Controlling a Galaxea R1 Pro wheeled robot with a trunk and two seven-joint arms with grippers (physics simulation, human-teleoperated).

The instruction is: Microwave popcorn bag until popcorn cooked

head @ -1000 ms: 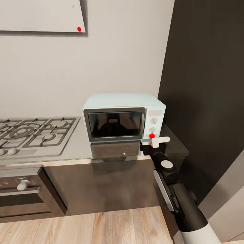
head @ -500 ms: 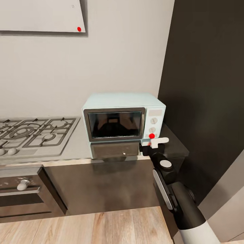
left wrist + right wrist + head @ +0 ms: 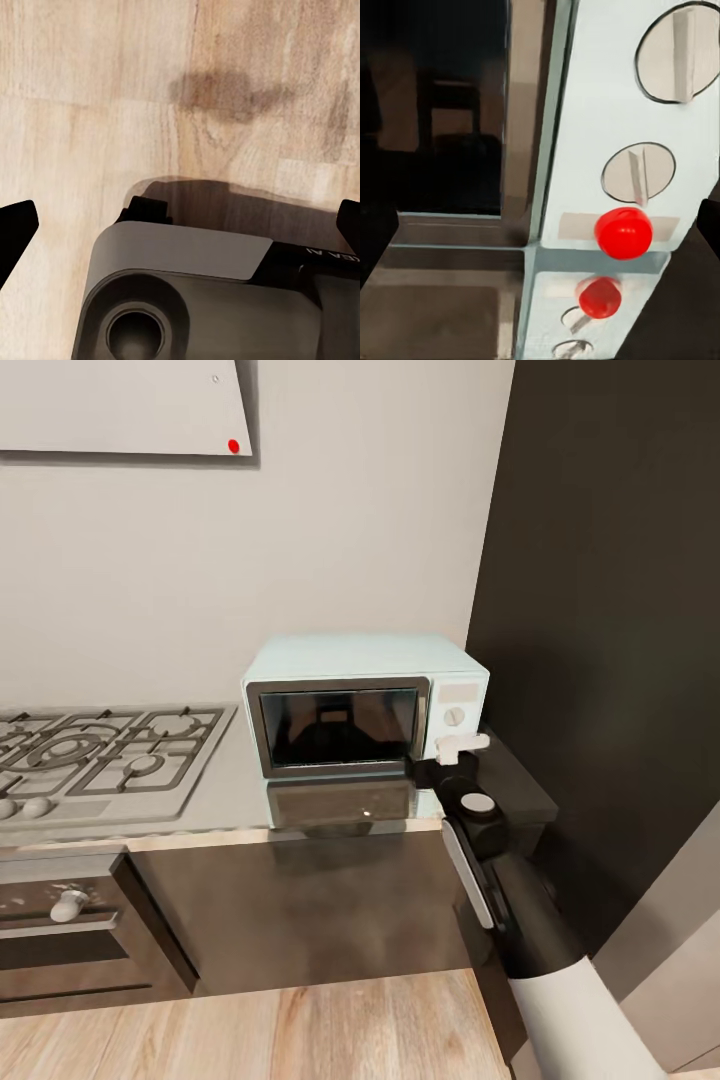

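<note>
The pale blue microwave stands on the grey countertop with its dark glass door closed. My right gripper is open and right in front of the lower control panel, hiding the red indicator light in the head view. Close up in the right wrist view are two white knobs, the red light just below them and the door glass. The popcorn bag and popcorn are out of view. My left gripper hangs open over the wood floor.
A steel gas hob lies left of the microwave, with a dark built-in oven below it. A tall dark panel rises right of the microwave. A white hood hangs above. A grey robot part sits below my left gripper.
My right gripper has moved up and forward to the microwave's control panel and now covers the red light in the head view. Nothing else has moved.
</note>
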